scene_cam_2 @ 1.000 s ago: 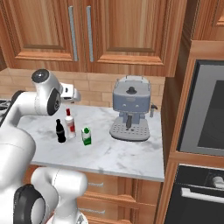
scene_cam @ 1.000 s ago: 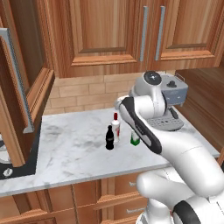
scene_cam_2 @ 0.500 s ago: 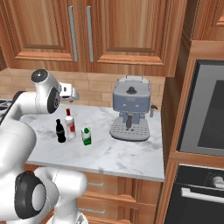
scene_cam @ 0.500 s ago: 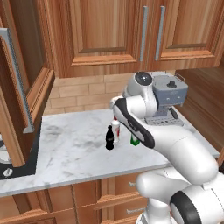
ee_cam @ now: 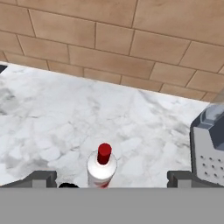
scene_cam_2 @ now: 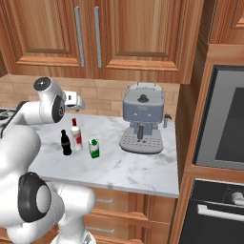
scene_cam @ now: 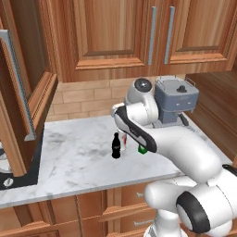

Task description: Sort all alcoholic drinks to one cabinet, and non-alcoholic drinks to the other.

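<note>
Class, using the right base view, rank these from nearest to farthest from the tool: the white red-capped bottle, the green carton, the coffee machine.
1. White red-capped bottle, just below the open tool.
2. Green carton, further right, nearer the counter's front.
3. Coffee machine, far right.

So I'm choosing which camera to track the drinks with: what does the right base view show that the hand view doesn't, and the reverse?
The right base view alone shows the small green-and-white carton, the whole black cola-shaped bottle, the closed wall cabinets and the oven. The hand view alone gives a top-down look at the red cap with the open hand above it, one fingertip at each side. Both show the white bottle with the red cap, the marble counter, the brick backsplash and the coffee machine.
</note>
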